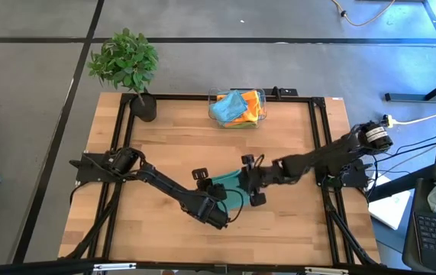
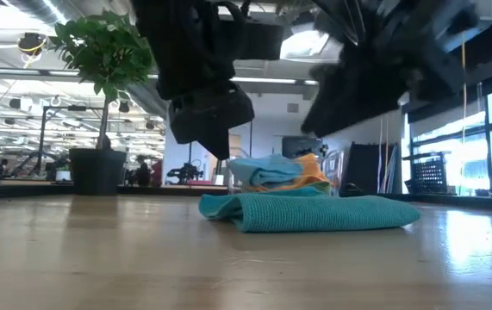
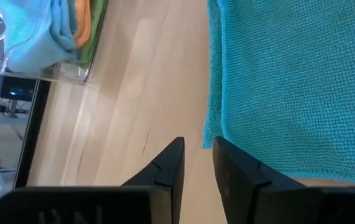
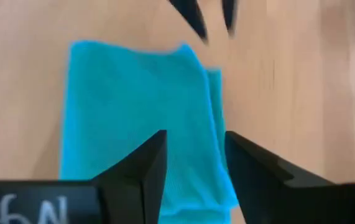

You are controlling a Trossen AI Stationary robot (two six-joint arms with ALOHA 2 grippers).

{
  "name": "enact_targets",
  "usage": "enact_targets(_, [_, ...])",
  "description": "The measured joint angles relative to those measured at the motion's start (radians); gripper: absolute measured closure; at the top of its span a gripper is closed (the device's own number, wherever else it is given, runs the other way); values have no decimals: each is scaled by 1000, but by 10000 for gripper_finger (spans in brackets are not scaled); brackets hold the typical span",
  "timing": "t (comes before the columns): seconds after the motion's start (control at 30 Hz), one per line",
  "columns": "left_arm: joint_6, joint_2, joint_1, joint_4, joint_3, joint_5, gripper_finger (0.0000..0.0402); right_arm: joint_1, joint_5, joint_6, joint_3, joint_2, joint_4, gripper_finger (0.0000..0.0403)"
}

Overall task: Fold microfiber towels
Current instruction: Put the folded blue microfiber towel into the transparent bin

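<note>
A teal microfiber towel [image 1: 230,189] lies folded in layers on the wooden table near its middle; in the low view it is a flat wad [image 2: 314,213]. My left gripper [image 3: 199,163] hovers open above the towel's far left corner, touching nothing. From the right, my right gripper [image 4: 196,158] hangs open over the towel [image 4: 133,118], clear of it. More towels, blue, orange and green, are piled in the clear bin [image 1: 238,108] at the far side.
A potted plant [image 1: 130,69] stands at the table's far left corner. The clear bin sits at the far middle edge. Bare wood [image 1: 156,137] spreads left of the towel and along the near edge. A black frame runs around the tabletop.
</note>
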Motion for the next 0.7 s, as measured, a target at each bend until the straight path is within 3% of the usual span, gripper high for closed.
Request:
enact_targets(0.2, [-90,-22,-42,-117,0,-3,325,-124,-41,43,-2,6,-80,226])
enact_targets(0.37, [-225,-74,-98,-258,0,-8,325,-198,-260,66,-1,28,-16,177])
enact_targets(0.57, [-366,-136,-178,-327,1,-71,325,-232,-323,102,-1,173,37,101])
enact_targets(0.7, [-406,-146,-208,-330,1,-156,325,-230,-353,123,1,260,82,78])
